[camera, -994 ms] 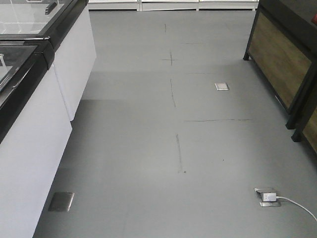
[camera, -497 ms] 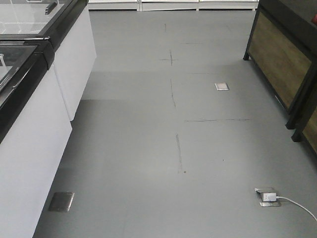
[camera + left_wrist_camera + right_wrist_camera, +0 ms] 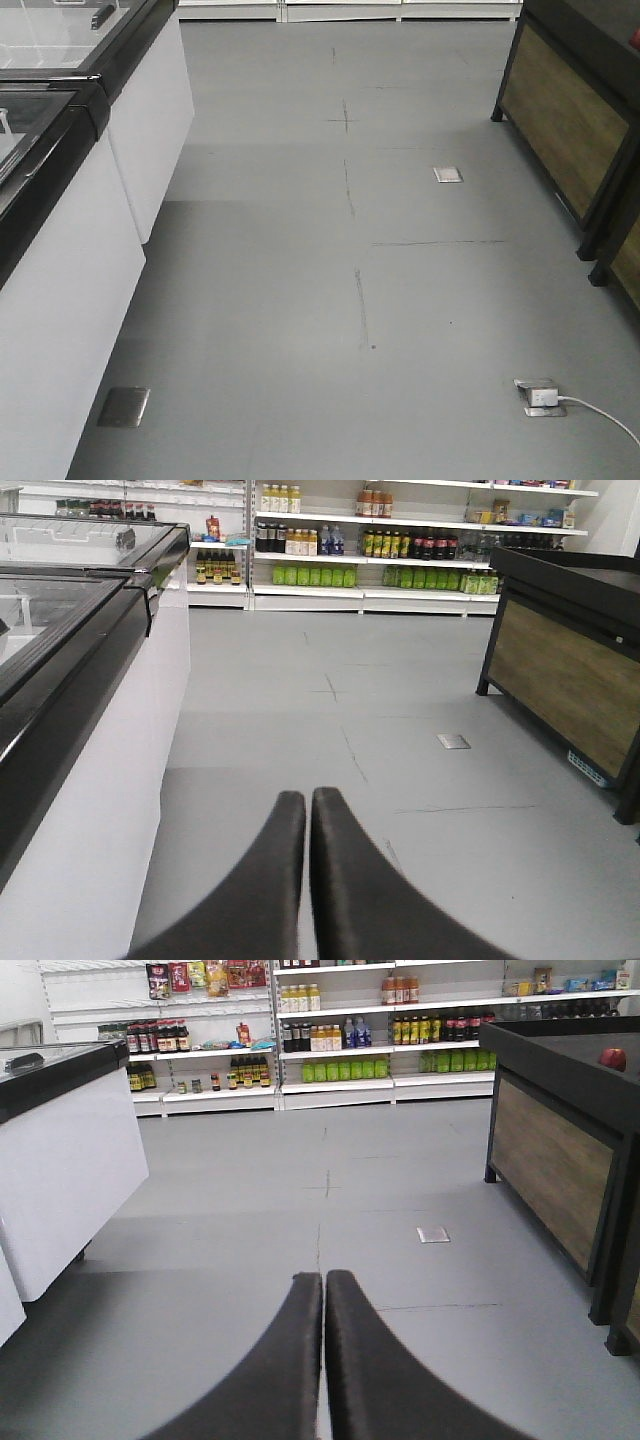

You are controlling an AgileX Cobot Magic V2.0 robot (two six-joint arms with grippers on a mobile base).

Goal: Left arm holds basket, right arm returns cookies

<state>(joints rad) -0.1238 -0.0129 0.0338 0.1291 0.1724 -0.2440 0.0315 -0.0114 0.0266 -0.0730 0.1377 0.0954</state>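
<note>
Neither the basket nor the cookies show in any view. In the left wrist view my left gripper (image 3: 308, 796) is shut, its two black fingers pressed together with nothing between them, pointing down a shop aisle over grey floor. The right wrist view has my right gripper (image 3: 324, 1278) shut and empty too, aimed along the same aisle. The front-facing view holds no arm or gripper, only floor.
A white chest freezer with a black rim (image 3: 70, 230) (image 3: 90, 680) lines the left side. A dark wood-panelled display stand (image 3: 575, 120) (image 3: 560, 1150) is on the right. Stocked shelves (image 3: 380, 550) close the far end. Floor socket plates (image 3: 448, 174) and a white plug and cable (image 3: 570, 402) lie on the floor.
</note>
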